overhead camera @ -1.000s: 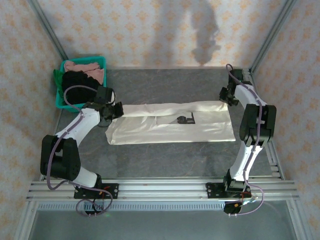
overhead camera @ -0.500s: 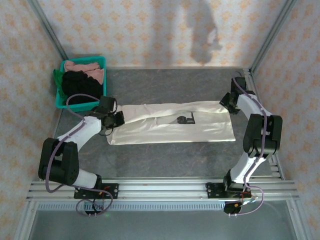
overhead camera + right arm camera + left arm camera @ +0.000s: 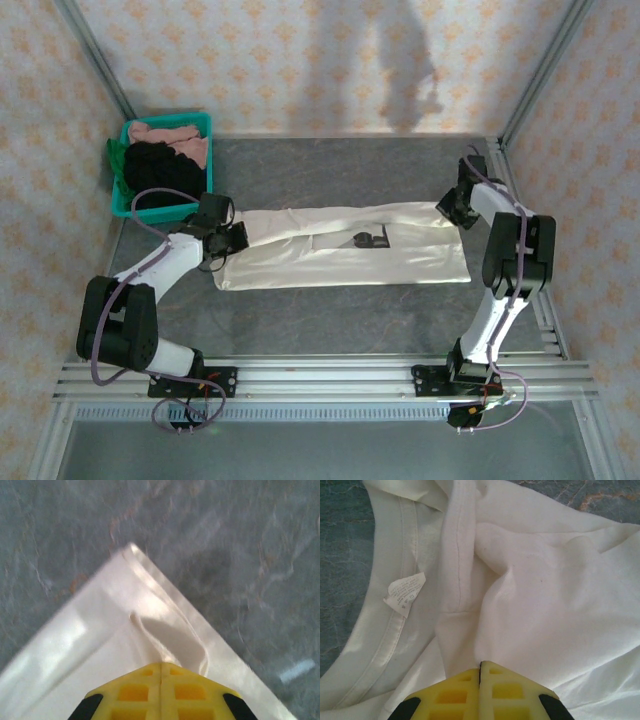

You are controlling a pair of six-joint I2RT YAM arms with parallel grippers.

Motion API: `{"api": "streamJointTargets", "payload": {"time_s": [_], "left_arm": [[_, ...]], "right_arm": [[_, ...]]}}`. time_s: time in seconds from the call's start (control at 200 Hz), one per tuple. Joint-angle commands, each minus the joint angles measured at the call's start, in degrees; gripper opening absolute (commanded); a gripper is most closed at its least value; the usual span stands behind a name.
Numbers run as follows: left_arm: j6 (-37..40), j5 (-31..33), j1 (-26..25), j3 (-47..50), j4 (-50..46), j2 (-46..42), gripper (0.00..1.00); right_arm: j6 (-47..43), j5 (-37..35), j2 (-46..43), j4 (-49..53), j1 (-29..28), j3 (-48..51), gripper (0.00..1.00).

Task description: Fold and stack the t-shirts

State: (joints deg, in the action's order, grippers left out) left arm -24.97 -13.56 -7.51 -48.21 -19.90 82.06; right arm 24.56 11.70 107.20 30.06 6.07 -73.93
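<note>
Folding is well under way: the cream shirt [image 3: 345, 248] lies flat across the middle of the top view with both long sides turned in. The other shirts [image 3: 160, 162], black, pink and green, sit heaped in the bin [image 3: 203, 120] at upper left, so nothing is stacked yet. My left gripper [image 3: 480, 666] is pinched tight on cloth just beside the collar at the shirt's left end and my right gripper [image 3: 161, 666] on the corner at its right end. Bare table [image 3: 330, 320] lies open below the shirt and a narrower strip above it, with the rail [image 3: 550, 320] close beside my right arm.
</note>
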Motion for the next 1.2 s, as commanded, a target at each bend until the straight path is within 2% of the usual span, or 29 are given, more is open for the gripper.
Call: {"api": "streamJointTargets", "payload": {"time_s": [0.0,0.105,0.145,0.25,0.31,0.36,0.44,0.651,0.721,0.796,0.946,1.026,1.106,1.196], "left_arm": [[-1.38,3.10,-0.06,0.61,-1.50,-1.91,0.00],[-1.66,3.99,-0.16,1.59,-1.59,-2.68,0.00],[-1.58,4.37,-0.13,2.13,-1.60,-3.19,0.00],[-1.49,5.94,-0.11,3.78,-2.44,-4.51,0.00],[-1.30,6.56,-0.11,4.60,-2.91,-5.12,0.00],[-1.22,6.95,-0.10,5.22,-3.00,-5.49,0.00],[-0.89,6.97,-0.15,6.10,-2.53,-5.75,0.00],[-0.56,7.38,-0.08,6.85,-2.10,-5.94,0.00],[-0.48,7.69,-0.12,6.74,-1.99,-5.56,0.00],[-0.43,7.78,-0.13,6.56,-1.92,-5.20,0.00],[-0.25,8.36,-0.05,6.06,-2.34,-4.65,0.00],[-0.20,8.78,-0.09,6.08,-2.50,-4.67,0.00],[-0.30,9.07,-0.01,5.87,-2.58,-4.85,0.00],[-0.37,9.47,-0.04,5.70,-3.13,-5.04,0.00]], "right_arm": [[0.70,1.76,-8.87,-0.11,0.19,5.78,0.00],[1.53,1.28,-12.44,0.31,-0.01,11.84,0.00],[2.25,0.64,-13.26,0.63,-0.06,13.96,0.09],[2.94,-1.12,-16.27,1.13,0.08,17.76,0.13],[3.90,-2.25,-17.80,0.51,0.48,18.30,0.24],[4.62,-1.77,-17.76,0.05,0.53,16.80,0.28],[5.58,1.30,-15.87,-2.28,0.50,13.11,0.42],[6.07,1.07,-4.41,-0.83,0.60,-0.97,0.56],[5.62,1.26,0.52,1.65,0.61,-5.34,0.56],[5.27,1.61,4.67,3.18,0.55,-8.49,0.51],[4.06,3.00,7.13,3.60,0.10,-9.86,0.43],[3.03,3.27,6.68,4.72,-0.20,-9.94,0.33],[2.35,2.85,4.90,5.09,-0.18,-8.73,0.17],[1.66,1.87,1.52,5.32,-0.19,-5.88,0.07]]}}
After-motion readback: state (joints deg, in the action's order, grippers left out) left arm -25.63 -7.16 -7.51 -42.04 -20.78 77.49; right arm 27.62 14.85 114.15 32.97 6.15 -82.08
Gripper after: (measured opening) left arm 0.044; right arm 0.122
